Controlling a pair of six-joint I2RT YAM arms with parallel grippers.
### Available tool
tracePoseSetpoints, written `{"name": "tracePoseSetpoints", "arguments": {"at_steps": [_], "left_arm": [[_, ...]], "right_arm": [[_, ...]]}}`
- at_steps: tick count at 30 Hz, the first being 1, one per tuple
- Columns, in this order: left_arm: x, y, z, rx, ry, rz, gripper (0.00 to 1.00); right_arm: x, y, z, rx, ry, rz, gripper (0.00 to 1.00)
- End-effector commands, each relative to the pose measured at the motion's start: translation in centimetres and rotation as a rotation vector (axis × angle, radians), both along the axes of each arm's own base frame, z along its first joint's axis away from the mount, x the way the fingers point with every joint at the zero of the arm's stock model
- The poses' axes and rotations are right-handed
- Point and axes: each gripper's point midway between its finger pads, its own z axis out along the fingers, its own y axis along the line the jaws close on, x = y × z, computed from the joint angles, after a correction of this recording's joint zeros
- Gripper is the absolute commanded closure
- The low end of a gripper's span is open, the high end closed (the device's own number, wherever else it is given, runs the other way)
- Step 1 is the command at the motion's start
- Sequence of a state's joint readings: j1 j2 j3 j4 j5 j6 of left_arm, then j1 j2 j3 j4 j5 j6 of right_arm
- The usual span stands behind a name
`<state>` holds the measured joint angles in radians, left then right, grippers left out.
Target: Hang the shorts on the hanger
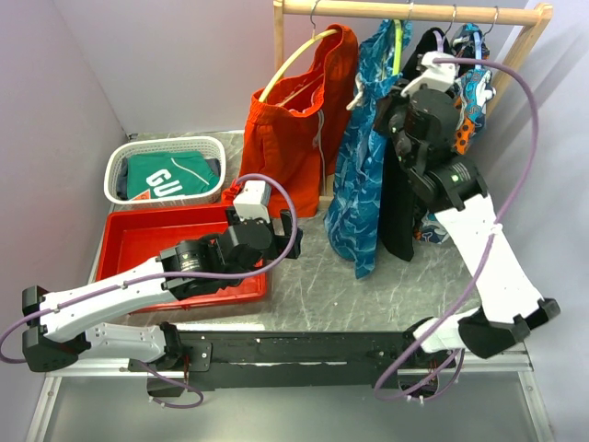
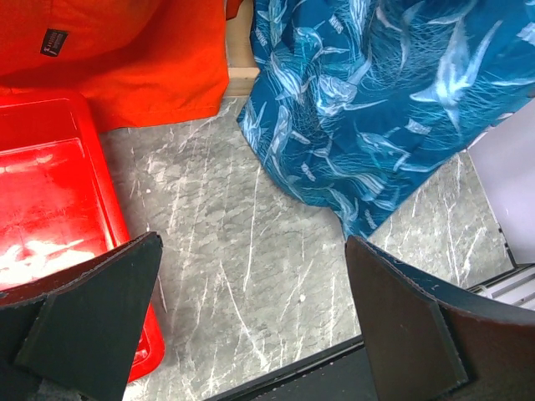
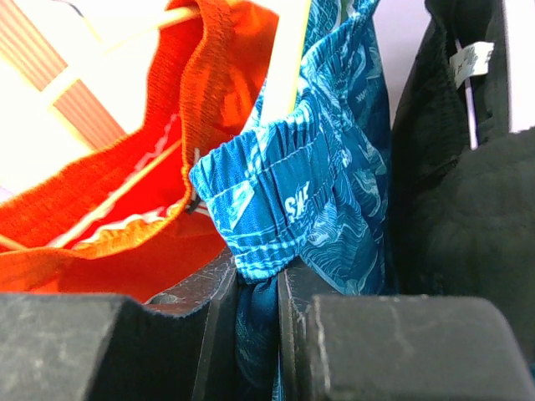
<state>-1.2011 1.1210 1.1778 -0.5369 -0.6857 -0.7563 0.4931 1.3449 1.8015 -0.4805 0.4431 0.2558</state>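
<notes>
The blue-and-teal shorts [image 1: 361, 175] hang from the wooden rail, their hem touching the table. The lime-green hanger [image 1: 398, 37] hooks on the rail above them. My right gripper [image 1: 391, 99] is up at the waistband. In the right wrist view it [image 3: 259, 292] is shut on a fold of the shorts [image 3: 292, 192] just under the elastic waistband, with the pale hanger arm [image 3: 288, 58] running up behind. My left gripper [image 1: 287, 228] is well above the table, open and empty. In its view [image 2: 251, 317] the shorts' hem [image 2: 376, 109] lies ahead to the right.
Orange shorts [image 1: 294, 120] hang on a yellow hanger [image 1: 285, 64] left of the blue ones. A black garment [image 1: 400, 203] and a patterned garment [image 1: 471, 83] hang to the right. A red tray [image 1: 147, 235] and a white basket [image 1: 207, 147] stand at the left.
</notes>
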Motion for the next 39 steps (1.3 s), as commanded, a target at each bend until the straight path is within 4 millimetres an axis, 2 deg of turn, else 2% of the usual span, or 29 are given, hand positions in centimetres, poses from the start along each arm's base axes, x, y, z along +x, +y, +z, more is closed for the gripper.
{"name": "tracePoseSetpoints", "arguments": {"at_steps": [1,5,10,22,23,24,25,27,28,29,31,32,34,35,37,38,39], "left_arm": [[0.1,0.0,1.6,-0.056,-0.017,0.007,0.04],[0.1,0.3,1.8,-0.055,-0.019,0.013,0.03],[0.1,0.5,1.7,-0.046,-0.021,0.019,0.03],[-0.1,0.7,1.2,-0.042,-0.007,0.018,0.04],[-0.1,0.7,1.1,-0.041,-0.005,0.017,0.04],[-0.2,0.7,1.1,-0.038,-0.005,0.016,0.03],[-0.1,0.9,1.0,-0.036,-0.004,0.02,0.04],[-0.2,0.8,0.9,-0.036,-0.001,0.02,0.04],[-0.2,0.8,0.9,-0.035,0.001,0.015,0.04],[-0.3,0.7,0.9,-0.039,0.003,0.016,0.04],[-0.3,0.7,0.8,-0.041,0.008,0.011,0.04],[-0.4,0.6,0.7,-0.041,0.011,0.011,0.04],[-0.4,0.6,0.5,-0.035,0.016,0.011,0.04],[-0.3,0.7,0.4,-0.035,0.017,0.014,0.04],[-0.4,0.7,0.2,-0.028,0.022,0.014,0.04],[-0.4,0.6,0.2,-0.028,0.025,0.015,0.04],[-0.4,0.6,0.2,-0.029,0.027,0.015,0.03]], "right_arm": [[0.4,-0.6,6.3,0.057,-0.175,-0.016,1.0],[1.7,0.3,5.6,0.048,-0.157,-0.004,1.0],[2.8,0.1,5.2,0.042,-0.141,-0.037,1.0],[4.8,1.0,1.8,0.069,-0.07,-0.046,1.0],[4.6,1.1,1.7,0.071,-0.065,-0.038,0.9],[4.5,1.4,1.6,0.078,-0.06,-0.02,0.84],[4.2,1.4,1.6,0.085,-0.058,-0.011,0.73],[3.8,1.9,1.0,0.094,-0.04,0.017,0.61],[3.2,1.7,1.3,0.103,-0.045,0.027,0.53],[3.0,1.8,0.5,0.101,-0.024,0.035,0.49],[1.9,1.9,0.6,0.12,-0.016,0.066,0.41],[1.6,2.1,-0.6,0.114,0.015,0.075,0.39],[0.2,2.2,-0.7,0.137,0.019,0.111,0.34],[0.0,2.3,-2.0,0.133,0.046,0.121,0.32],[-1.4,2.3,-2.1,0.155,0.044,0.151,0.28],[-1.7,2.3,-3.4,0.151,0.07,0.154,0.27],[-2.1,2.3,-3.7,0.155,0.077,0.161,0.27]]}}
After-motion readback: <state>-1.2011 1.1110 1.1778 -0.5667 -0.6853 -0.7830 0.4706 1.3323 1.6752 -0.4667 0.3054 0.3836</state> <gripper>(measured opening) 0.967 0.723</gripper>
